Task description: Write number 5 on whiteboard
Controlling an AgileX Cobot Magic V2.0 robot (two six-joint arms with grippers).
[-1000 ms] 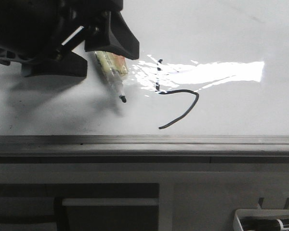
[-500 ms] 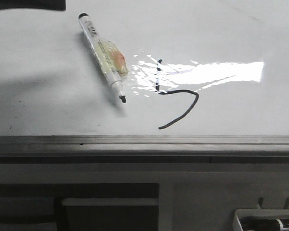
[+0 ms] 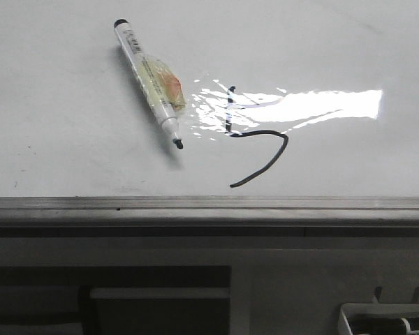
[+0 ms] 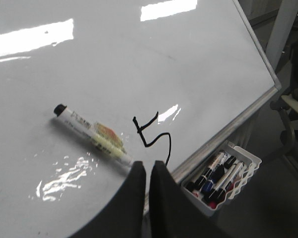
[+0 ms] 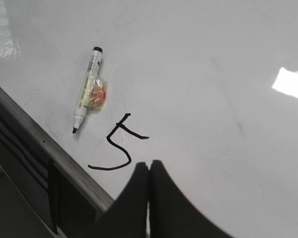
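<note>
The number 5 (image 3: 262,132) is a thin black line on the whiteboard (image 3: 70,139), partly in the glare. It also shows in the left wrist view (image 4: 148,145) and the right wrist view (image 5: 108,168). A white marker pen (image 3: 150,77) with a yellow-orange wrap lies loose on the board left of the 5, its black tip toward the grey edge strip (image 3: 209,206). My left gripper (image 4: 149,163) is shut and empty, held above the board near the pen's tip. My right gripper (image 5: 149,163) is shut and empty, just past the 5. Neither gripper shows in the front view.
A white mesh tray (image 4: 221,176) holding several markers hangs below the board's edge, and its corner shows in the front view (image 3: 384,321). Dark cabinet fronts (image 3: 153,300) lie below the edge strip. A chair (image 4: 293,104) stands beyond the board's corner.
One second ago my left gripper was at the upper left of the front view. It has since lifted out of that view, leaving the pen lying on the board.
</note>
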